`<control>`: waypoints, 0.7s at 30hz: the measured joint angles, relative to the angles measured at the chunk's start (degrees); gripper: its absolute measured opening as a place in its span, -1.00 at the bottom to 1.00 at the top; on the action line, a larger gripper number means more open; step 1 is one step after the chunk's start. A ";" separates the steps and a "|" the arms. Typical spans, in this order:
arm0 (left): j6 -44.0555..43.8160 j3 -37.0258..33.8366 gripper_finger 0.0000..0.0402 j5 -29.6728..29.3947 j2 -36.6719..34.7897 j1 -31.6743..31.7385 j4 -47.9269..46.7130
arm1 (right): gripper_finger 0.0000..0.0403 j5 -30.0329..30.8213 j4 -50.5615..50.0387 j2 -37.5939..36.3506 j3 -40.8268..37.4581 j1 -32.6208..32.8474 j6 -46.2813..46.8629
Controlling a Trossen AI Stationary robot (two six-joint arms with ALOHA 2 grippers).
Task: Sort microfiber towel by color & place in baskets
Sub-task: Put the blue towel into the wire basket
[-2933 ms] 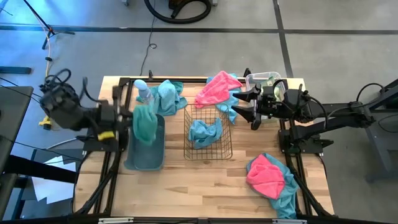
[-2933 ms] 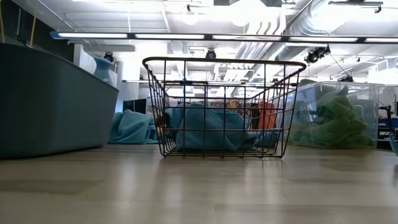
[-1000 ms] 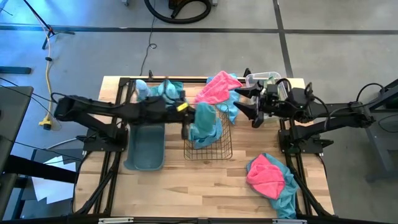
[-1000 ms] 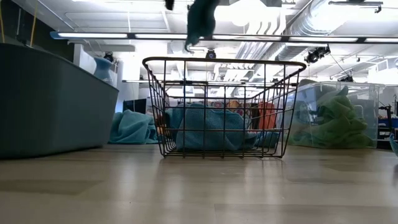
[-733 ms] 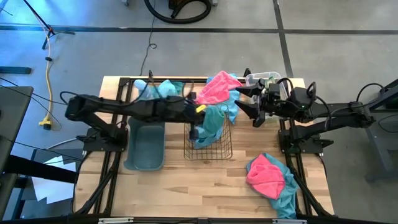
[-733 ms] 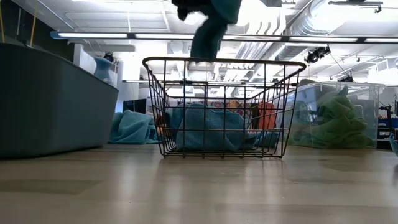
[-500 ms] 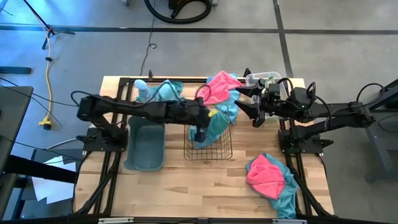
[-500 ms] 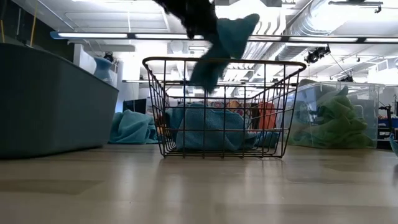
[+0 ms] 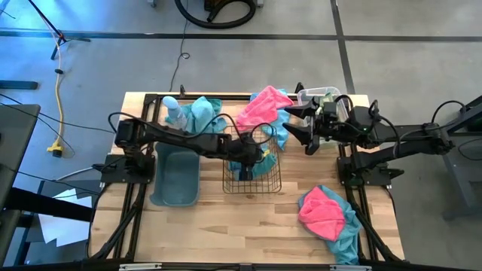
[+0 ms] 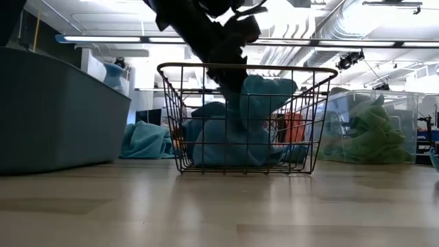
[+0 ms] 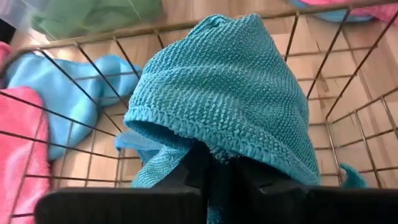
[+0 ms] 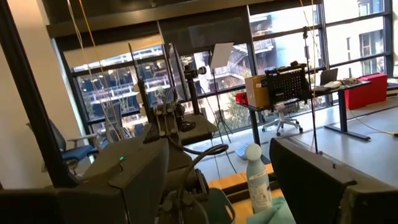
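Observation:
My left gripper (image 9: 247,167) reaches down into the copper wire basket (image 9: 273,183) and is shut on a teal towel (image 10: 259,103). That towel drapes over the fingers in the left wrist view (image 11: 230,93). Another teal towel (image 10: 212,140) lies on the basket floor. The grey-blue tub (image 9: 175,177) stands left of the basket. The clear bin (image 10: 370,127) on the far right holds a green towel. My right gripper (image 9: 295,129) hovers open beside the clear bin, next to a pink and teal pile (image 9: 263,109). My left gripper holds the teal towel at a bunched fold (image 11: 214,152), coming from above and slanting into the basket. The cloth folds forward over the fingertips and hides the place of contact. The towel's lower part (image 10: 240,147) rests on the teal towel in the basket.
A pale bottle (image 9: 172,109) and a teal towel (image 9: 202,113) lie at the far edge behind the tub. A pink and teal heap (image 9: 327,214) sits at the near right corner. Bare wood (image 9: 226,226) spans the near side.
My left gripper has moved toward the table's right and down, from above the grey-blue tub into the wire basket, carrying the teal towel. The towel, which hung free above the tub, now sits inside the basket on the other teal towel.

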 joint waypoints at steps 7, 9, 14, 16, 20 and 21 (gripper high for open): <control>0.10 -0.02 -0.64 0.00 0.86 -0.29 -0.02 | 0.37 0.00 -0.68 0.00 0.00 0.00 -0.02; 0.84 -0.02 -0.53 -0.02 0.76 -0.29 -0.22 | 0.37 0.00 -0.67 0.00 0.00 0.00 -0.02; 1.64 0.59 -0.24 1.92 0.35 -0.27 -3.00 | 0.37 0.00 -0.69 0.00 0.00 0.00 -0.02; 1.62 1.45 -0.14 2.87 0.34 -0.27 -5.24 | 0.37 0.00 -0.73 0.00 0.00 0.00 -0.06; 1.42 4.92 0.02 2.97 0.34 -0.29 -10.87 | 0.37 0.00 -1.10 0.00 0.00 0.00 -0.48; 1.42 5.90 0.05 2.97 0.31 -0.27 -11.99 | 0.37 0.00 -1.08 0.00 0.00 0.00 -0.48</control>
